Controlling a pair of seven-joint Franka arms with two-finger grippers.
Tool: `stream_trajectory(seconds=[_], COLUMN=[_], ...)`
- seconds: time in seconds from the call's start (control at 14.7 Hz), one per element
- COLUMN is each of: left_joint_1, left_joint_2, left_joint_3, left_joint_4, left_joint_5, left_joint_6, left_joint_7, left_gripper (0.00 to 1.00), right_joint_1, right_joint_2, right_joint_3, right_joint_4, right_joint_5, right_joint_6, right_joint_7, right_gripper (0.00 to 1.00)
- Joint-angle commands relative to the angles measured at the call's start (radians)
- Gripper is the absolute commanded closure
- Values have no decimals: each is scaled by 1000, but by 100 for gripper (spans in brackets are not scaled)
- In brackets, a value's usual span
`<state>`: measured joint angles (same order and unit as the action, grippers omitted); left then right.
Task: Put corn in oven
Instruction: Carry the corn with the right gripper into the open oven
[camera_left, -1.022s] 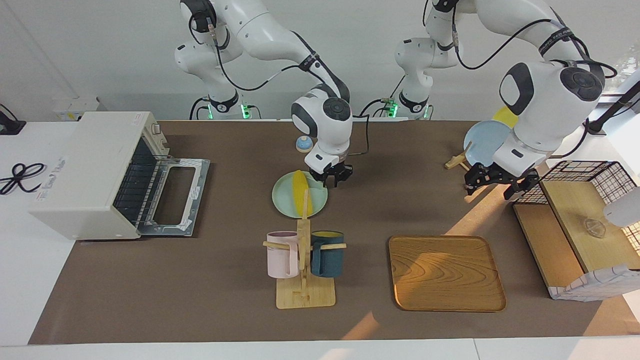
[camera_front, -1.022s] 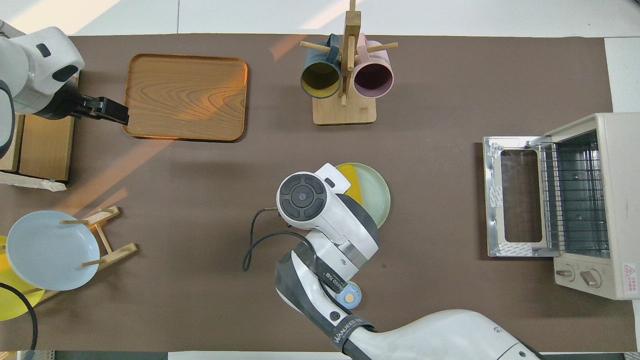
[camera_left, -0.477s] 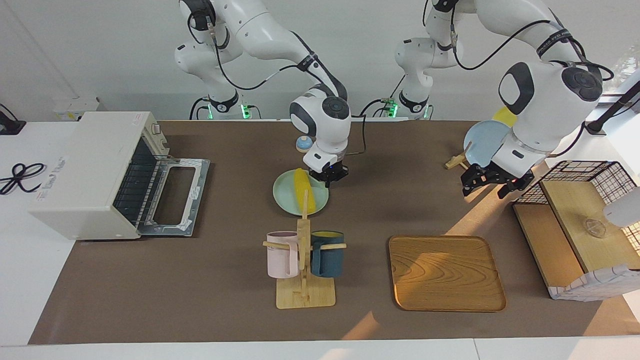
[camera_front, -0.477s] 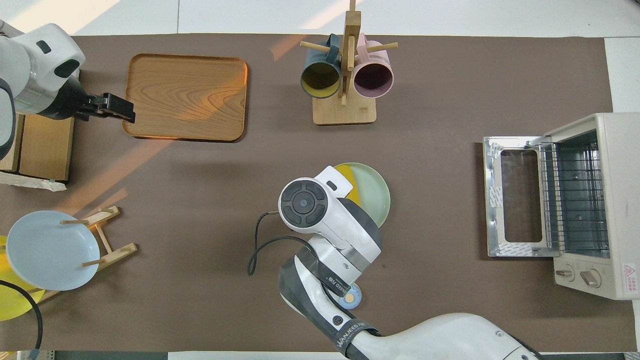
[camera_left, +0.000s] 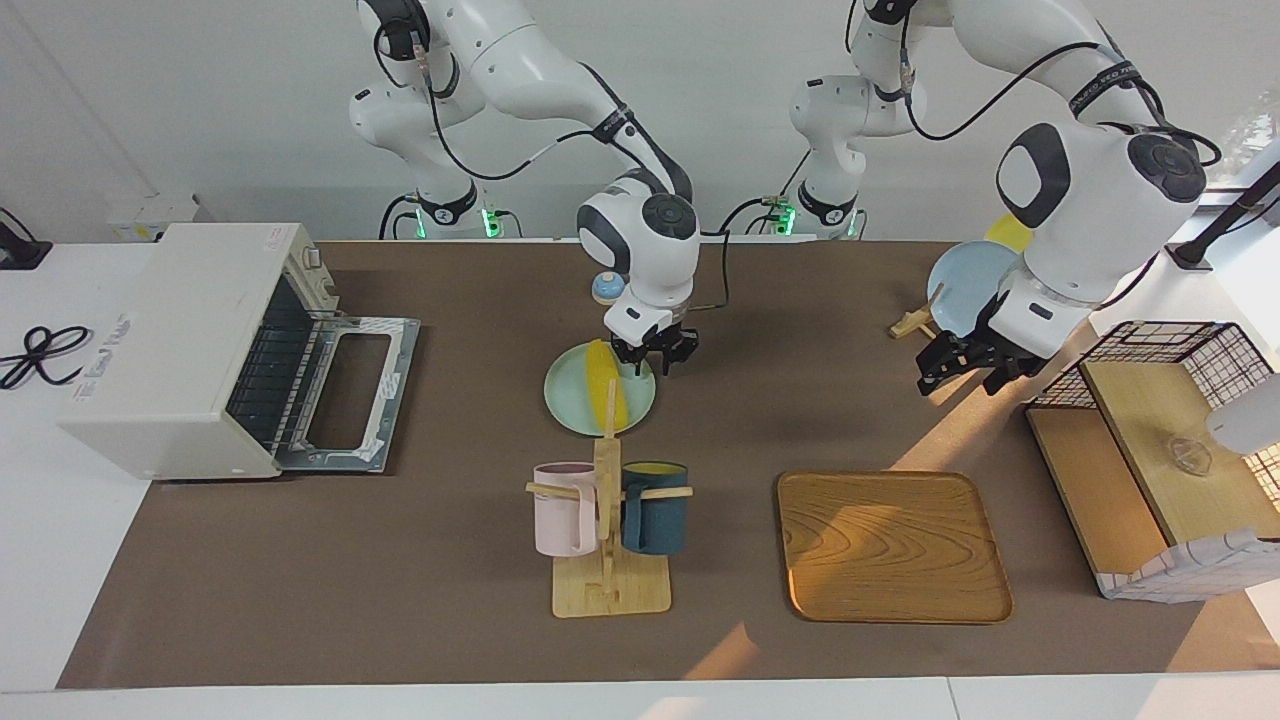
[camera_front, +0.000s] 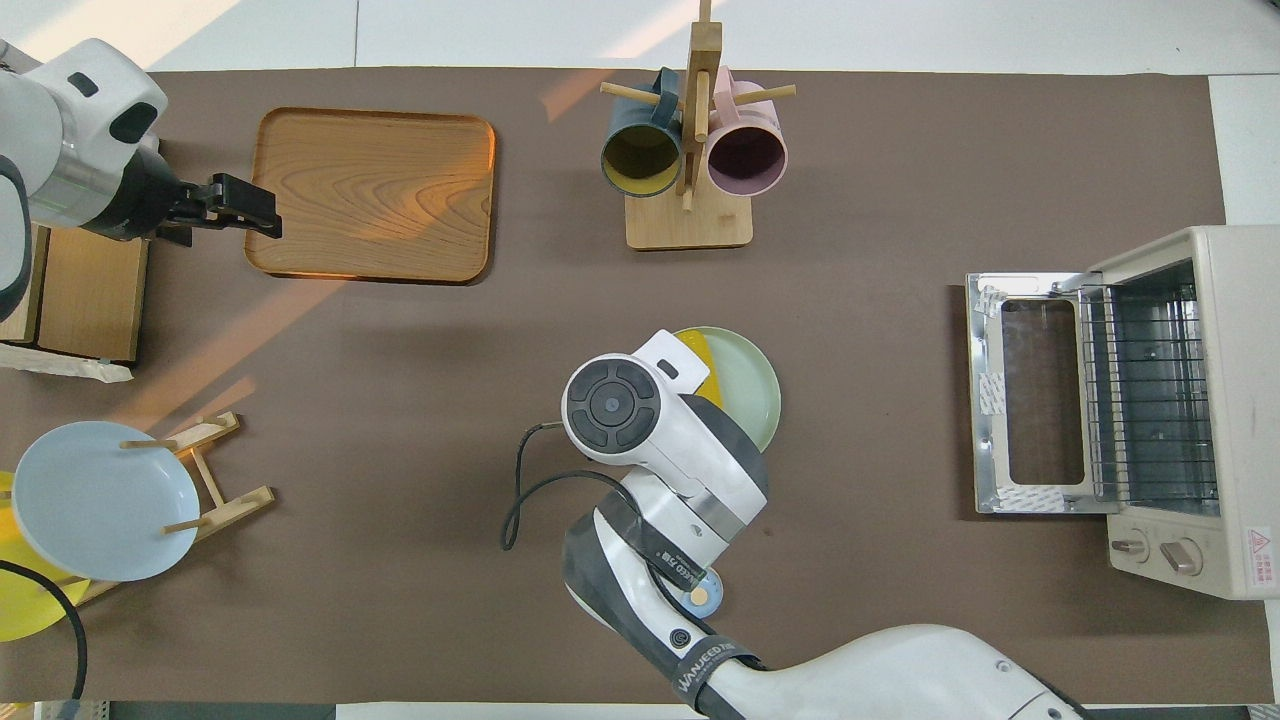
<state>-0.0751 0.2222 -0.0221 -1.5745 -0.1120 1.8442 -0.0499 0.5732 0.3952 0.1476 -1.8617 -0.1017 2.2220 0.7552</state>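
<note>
The corn (camera_left: 605, 385) lies lengthwise on a mint plate (camera_left: 575, 408) near the middle of the bench, nearer to the robots than the mug rack (camera_left: 607, 520), which carries a pink mug (camera_left: 565, 508) and a dark blue mug (camera_left: 655, 506). The right gripper (camera_left: 655, 357) hangs low over the plate's edge, at the end of the corn nearest the robots. Its fingers point down and look spread, with nothing between them, though in the overhead view the arm's wrist hides them, so whether a fingertip touches the corn is unclear.

The oven (camera_left: 190, 345) stands at the right arm's end of the bench with its door (camera_left: 350, 393) folded down flat on the mat and the wire rack inside exposed; the corn is well apart from it.

The left gripper (camera_left: 958, 366) hovers over the edge of a wooden tray toward the left arm's end, near the plate stand with its blue plate (camera_left: 965, 287) and the black wire basket (camera_left: 1175, 345). Its fingers appear parted and empty. The wooden tray (camera_left: 890, 545) lies toward the bench edge farthest from the robots.
</note>
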Motion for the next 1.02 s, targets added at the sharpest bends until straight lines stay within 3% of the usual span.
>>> stream_trajectory(seconds=[0.0, 0.14, 0.27, 0.54, 0.82, 0.95], left_joint_1=[-3, -5, -6, -12, -14, -22], left_joint_2=[-7, -7, -7, -7, -7, -7], left_joint_3=[2, 2, 1, -1, -1, -1], left_joint_4=[2, -1, -1, -1, 1, 2], left_joint_5=[-17, -15, -17, -17, -17, -5], left_joint_6=[7, 9, 20, 20, 20, 16], left_joint_7=[-8, -1, -8, -4, -1, 10], left_gripper=[0, 0, 0, 0, 0, 0], right_joint_1=[-15, -13, -16, -32, -102, -151], right_joint_2=[-12, -13, -13, -12, -4, -39], right_joint_3=[6, 6, 6, -2, -2, -2], right_joint_4=[-28, -31, -33, 11, 258, 280], right_joint_5=[-13, -13, -13, -71, -135, -141], right_joint_6=[27, 27, 30, -36, -380, -474], right_joint_7=[-23, -36, -57, -146, -265, -321], right_gripper=[56, 73, 100, 100, 100, 100])
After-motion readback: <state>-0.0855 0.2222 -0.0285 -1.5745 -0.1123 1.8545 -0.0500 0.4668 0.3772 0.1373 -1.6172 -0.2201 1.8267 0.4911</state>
